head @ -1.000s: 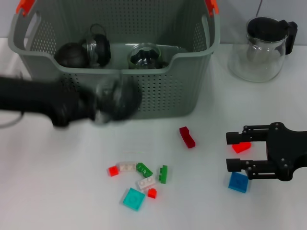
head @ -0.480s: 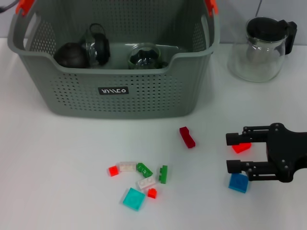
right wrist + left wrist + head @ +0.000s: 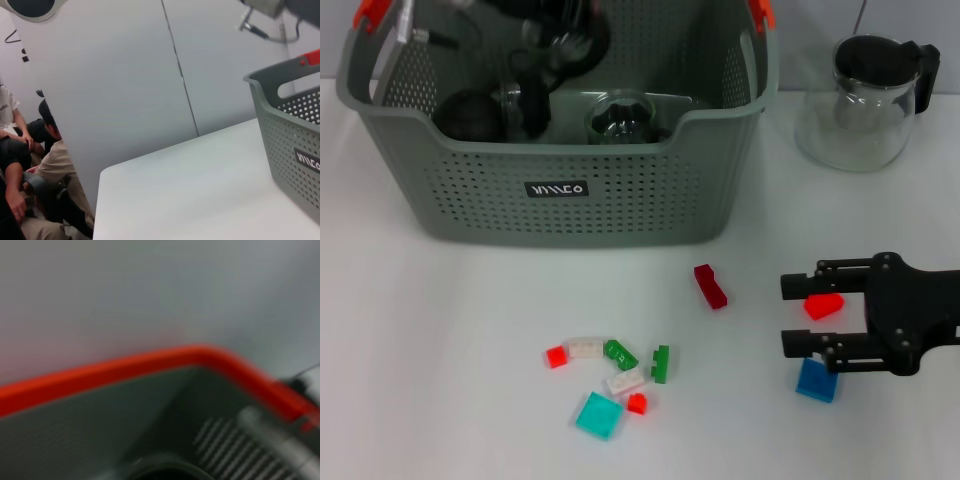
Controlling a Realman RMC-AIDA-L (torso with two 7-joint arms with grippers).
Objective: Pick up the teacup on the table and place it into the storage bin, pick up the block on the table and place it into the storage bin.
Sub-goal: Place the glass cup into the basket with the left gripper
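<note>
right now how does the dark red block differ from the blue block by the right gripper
The dark red block is a narrow oblong lying clear of the right gripper; the flat blue square block is partly covered by that gripper's lower finger. The dark red one lies nearer the grey-green perforated storage bin. Both rest on the white table.

Crowding the bin [image 3: 620,205] mouth: left hand [image 3: 555,40] and cups [image 3: 620,118]. Lying open: block-strewn bench [image 3: 430,330] before it. Hemming the right hand [image 3: 798,314]: red block [image 3: 823,306], blue block [image 3: 816,381].
</note>
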